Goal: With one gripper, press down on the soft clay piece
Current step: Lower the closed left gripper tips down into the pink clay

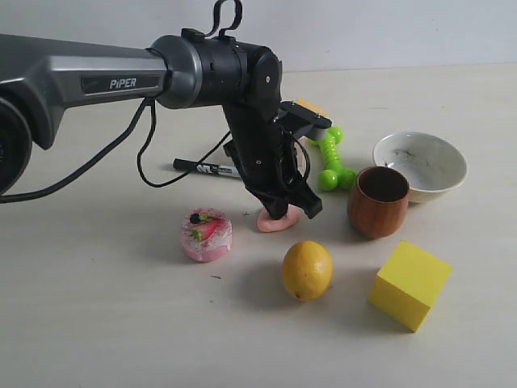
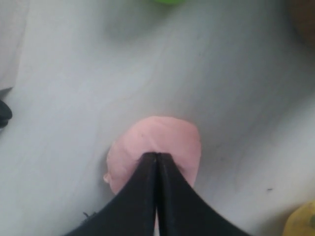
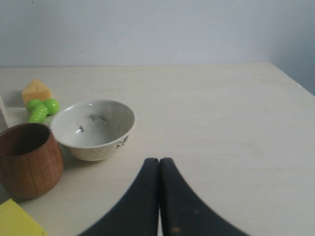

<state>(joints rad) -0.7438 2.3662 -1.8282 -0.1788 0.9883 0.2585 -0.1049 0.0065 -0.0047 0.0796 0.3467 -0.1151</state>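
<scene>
1. Yellow block [image 1: 409, 284] and lemon [image 1: 307, 270] sit at the front of the pale table [image 1: 97, 323].
2. Behind the lemon, between the cake toy [image 1: 207, 235] and the wooden cup [image 1: 378, 201], lies the soft clay piece [image 1: 271, 224].
3. Left gripper [image 1: 284, 212], fingers closed together and holding nothing, rests its tips on the clay's top.
4. Right gripper [image 3: 159, 161], likewise closed and empty, hangs over bare tabletop near the white bowl [image 3: 93, 129].
</scene>
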